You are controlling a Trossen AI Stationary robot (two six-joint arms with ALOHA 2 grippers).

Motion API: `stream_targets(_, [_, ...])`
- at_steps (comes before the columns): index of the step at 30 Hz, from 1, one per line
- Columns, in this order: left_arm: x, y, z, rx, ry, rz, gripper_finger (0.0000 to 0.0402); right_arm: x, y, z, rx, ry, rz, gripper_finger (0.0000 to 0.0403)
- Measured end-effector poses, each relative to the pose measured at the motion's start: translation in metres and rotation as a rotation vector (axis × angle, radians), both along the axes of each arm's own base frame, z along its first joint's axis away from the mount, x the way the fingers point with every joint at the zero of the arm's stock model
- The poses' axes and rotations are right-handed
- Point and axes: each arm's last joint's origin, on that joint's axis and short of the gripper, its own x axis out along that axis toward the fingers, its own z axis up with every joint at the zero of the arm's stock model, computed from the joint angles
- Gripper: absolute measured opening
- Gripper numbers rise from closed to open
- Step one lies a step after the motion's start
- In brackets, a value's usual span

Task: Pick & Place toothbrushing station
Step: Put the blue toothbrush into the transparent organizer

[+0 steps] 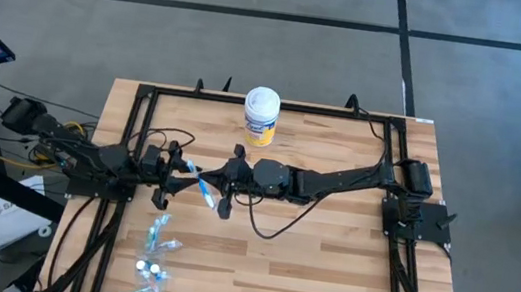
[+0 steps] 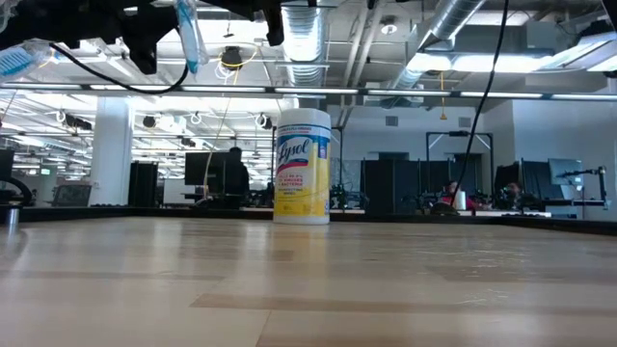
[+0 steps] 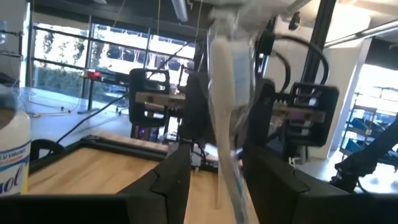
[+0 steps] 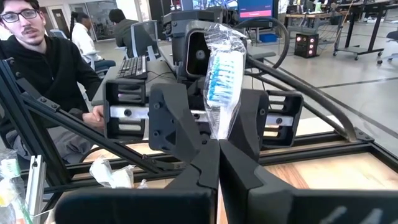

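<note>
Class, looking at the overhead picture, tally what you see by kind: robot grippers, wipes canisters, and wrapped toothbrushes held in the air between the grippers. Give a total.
Dark two-finger robot grippers: 2, the left gripper and the right gripper
Yellow-and-white cylindrical wipes canister: 1
Clear-wrapped blue-bristled plastic toothbrush held aloft: 1
Total: 4
</note>
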Motion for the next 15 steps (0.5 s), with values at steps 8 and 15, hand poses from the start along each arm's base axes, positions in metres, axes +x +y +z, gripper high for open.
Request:
stream_targets(8, [0.0043, -0.0015, -0.0056, 0.013, 0.040, -0.008, 0.0068, 0.0000, 0.0000, 0.0000, 0.000, 0.000, 0.000, 0.0000])
stream_targets(15, [0.0042, -0.0015, -0.0051, 0.033, 0.037, -0.005, 0.0016, -0.0001, 0.0001, -0.0015, -0.002, 0.016, 0.003, 0.0000])
